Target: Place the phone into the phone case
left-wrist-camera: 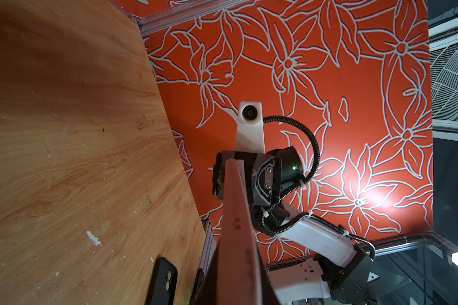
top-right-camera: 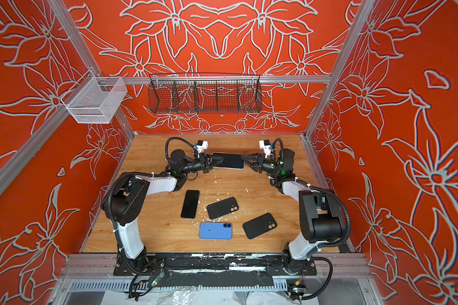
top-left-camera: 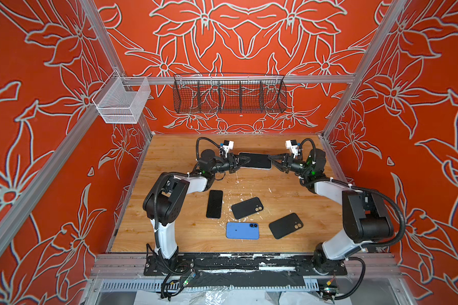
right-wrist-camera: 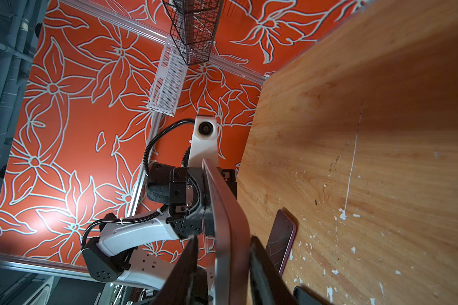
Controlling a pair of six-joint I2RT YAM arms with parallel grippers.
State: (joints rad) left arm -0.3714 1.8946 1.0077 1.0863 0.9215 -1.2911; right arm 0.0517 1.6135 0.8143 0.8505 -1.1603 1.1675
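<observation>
A dark-screened phone with a silvery edge hangs flat above the back of the wooden table, between the two arms. My left gripper is shut on its left end; in the left wrist view the phone fills the jaws. My right gripper straddles the right end. In the right wrist view its fingers stand either side of the phone, with a gap at one finger. Two black phone cases lie near the front, table showing through their camera holes.
A black phone lies screen up left of the cases, and a blue phone lies back up in front of them. A black wire basket and a white mesh basket hang on the back rails. White flecks dot the table.
</observation>
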